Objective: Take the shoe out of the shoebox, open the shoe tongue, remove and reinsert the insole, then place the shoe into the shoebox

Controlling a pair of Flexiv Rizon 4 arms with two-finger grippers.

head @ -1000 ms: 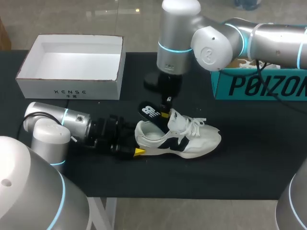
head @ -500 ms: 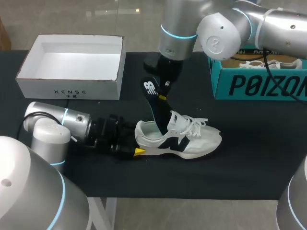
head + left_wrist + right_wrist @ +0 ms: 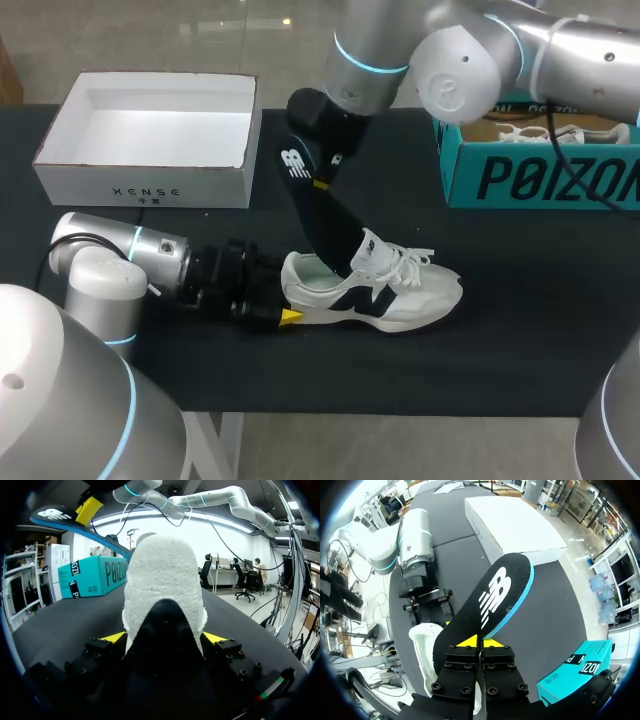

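Note:
A white sneaker [image 3: 385, 292] with black side panels lies on the black table, toe to the right. My left gripper [image 3: 280, 298] comes in low from the left and is shut on the sneaker's heel [image 3: 162, 580], one yellow-tipped finger on each side. The black insole [image 3: 320, 215] slants up out of the shoe's opening, its lower end still inside. My right gripper [image 3: 322, 172] hangs above the shoe, shut on the insole's upper part [image 3: 500, 595]. Ahead of the right gripper's fingers, the shoe [image 3: 422, 645] and my left arm [image 3: 415, 540] lie below the insole.
An open white shoebox [image 3: 145, 185] stands at the back left. A teal box [image 3: 540, 175] with another white shoe in it stands at the back right. Bare black table lies in front of and to the right of the sneaker.
My right gripper has risen and moved back and left with the insole, drawing most of it out of the shoe. The left gripper and the sneaker have stayed put.

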